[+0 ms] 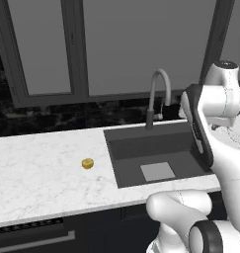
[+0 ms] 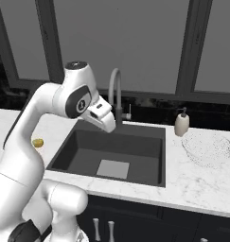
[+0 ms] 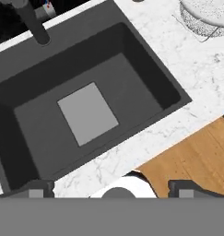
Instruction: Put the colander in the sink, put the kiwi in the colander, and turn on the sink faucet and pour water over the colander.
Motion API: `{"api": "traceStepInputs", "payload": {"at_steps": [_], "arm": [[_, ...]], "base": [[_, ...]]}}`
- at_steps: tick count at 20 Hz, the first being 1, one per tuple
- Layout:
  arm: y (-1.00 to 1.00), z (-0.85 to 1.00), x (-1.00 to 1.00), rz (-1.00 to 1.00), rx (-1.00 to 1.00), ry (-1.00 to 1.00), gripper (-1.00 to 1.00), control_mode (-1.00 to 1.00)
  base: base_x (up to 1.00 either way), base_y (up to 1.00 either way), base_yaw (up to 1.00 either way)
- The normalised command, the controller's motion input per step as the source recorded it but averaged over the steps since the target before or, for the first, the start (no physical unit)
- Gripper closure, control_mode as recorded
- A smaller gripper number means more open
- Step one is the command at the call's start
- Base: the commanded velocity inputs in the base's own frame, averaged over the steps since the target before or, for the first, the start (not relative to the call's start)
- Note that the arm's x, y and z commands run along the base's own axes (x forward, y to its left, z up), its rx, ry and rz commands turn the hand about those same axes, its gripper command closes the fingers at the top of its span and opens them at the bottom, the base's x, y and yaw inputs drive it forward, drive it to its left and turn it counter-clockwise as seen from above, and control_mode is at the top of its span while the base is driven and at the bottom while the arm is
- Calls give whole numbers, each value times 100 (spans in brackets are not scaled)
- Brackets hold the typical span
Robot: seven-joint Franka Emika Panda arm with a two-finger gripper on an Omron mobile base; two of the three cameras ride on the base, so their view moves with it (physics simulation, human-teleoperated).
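The pincer (image 3: 111, 190) is standing wide apart, holding nothing, its two dark fingertips (image 3: 37, 189) showing far from each other at the bottom of the hand view. It is hanging above the sink (image 3: 145, 69), looking down at the near rim and the lighter grey square on the floor of the dark basin.

The sink faucet (image 2: 115, 97) is rising from the back edge of the sink, its spout arching over the basin, just behind the arm's wrist in the right base view.

The colander (image 2: 208, 147) is sitting on the marble counter (image 1: 37, 173) to the right of the sink, near a beige soap dispenser (image 2: 181, 124) and well clear of the basin.

The kiwi (image 1: 87, 162) is lying on the counter to the left of the sink, near its left rim but not touching it.
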Motion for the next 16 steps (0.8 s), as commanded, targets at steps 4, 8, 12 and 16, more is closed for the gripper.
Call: {"api": "traceStepInputs", "payload": {"at_steps": [4, 8, 12, 16], "arm": [[-95, 0, -50, -43, 8, 0, -100, -100], [-99, -3, -21, -42, 4, 0, -100, -100], [-99, -11, -3, -34, 2, 1, -100, -100], [-93, -17, -3, -26, 1, 2, -100, -100]], "base": [[0, 0, 0], [0, 0, 0], [0, 0, 0], [0, 0, 0]]}}
